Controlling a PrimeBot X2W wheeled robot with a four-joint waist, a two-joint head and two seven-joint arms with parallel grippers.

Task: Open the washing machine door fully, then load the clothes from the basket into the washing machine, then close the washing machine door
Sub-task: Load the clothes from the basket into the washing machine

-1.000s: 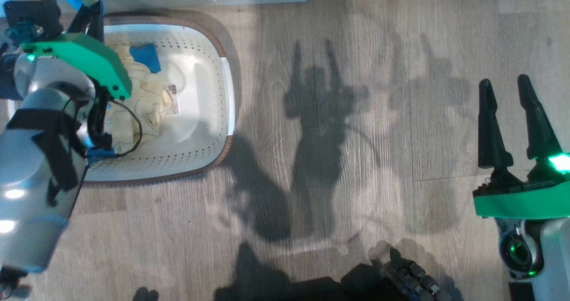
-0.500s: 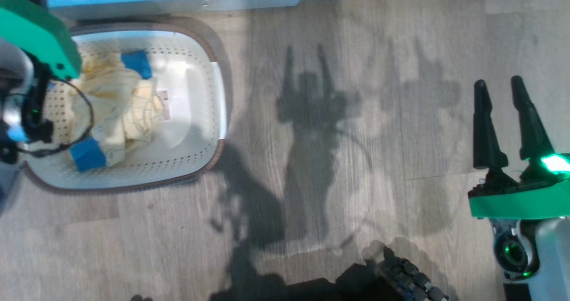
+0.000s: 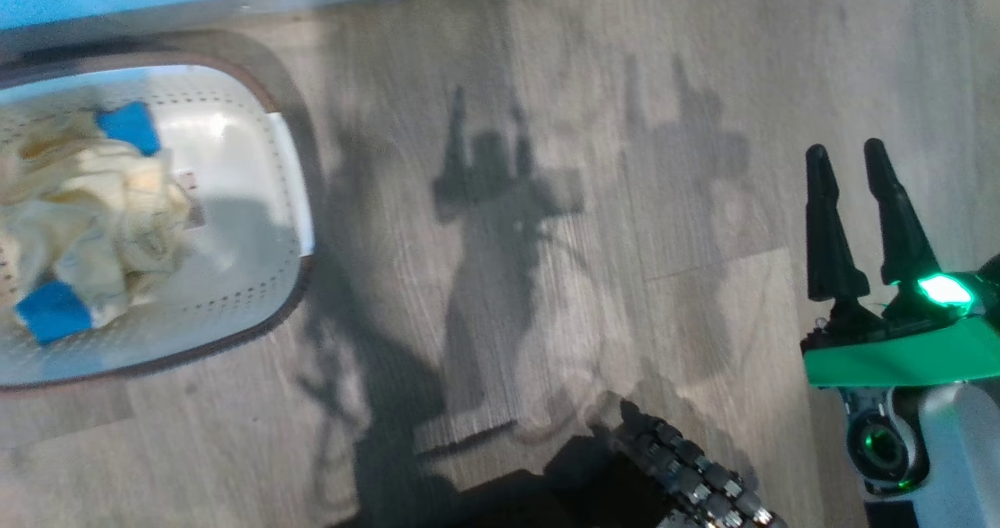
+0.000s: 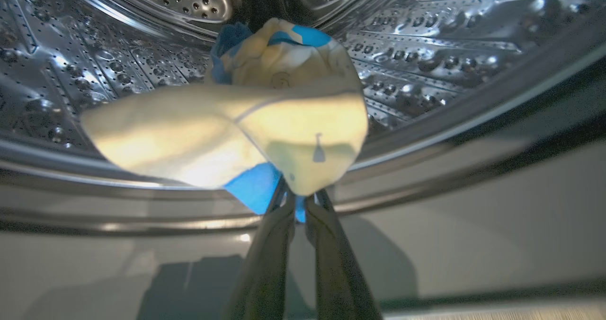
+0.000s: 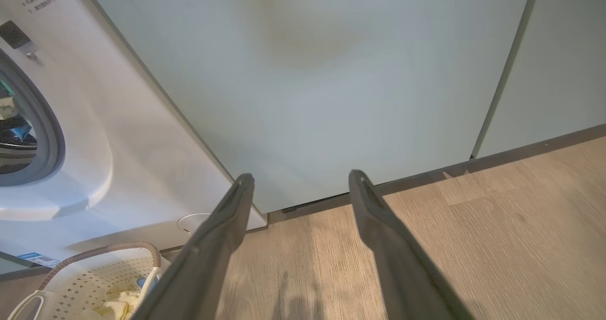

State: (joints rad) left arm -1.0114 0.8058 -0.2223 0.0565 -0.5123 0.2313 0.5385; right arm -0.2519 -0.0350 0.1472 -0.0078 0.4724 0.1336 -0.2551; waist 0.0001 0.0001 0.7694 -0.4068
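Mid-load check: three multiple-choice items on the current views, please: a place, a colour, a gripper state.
1. The garment in the left gripper is held: A at the washing machine drum mouth; B on a table; C on a shelf.
2. Patches on the clothes in the basket: A red; B blue; C green.
3. The right gripper is: A shut on cloth; B shut on a handle; C open, empty.
Key: 1 A, perforated steel lies behind it. 2 B, blue shows on cream fabric. 3 C, jaws apart, nothing between.

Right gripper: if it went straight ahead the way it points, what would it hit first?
Probably the pale green cabinet door, beside the washing machine; the gap looks free, though depth is unclear.
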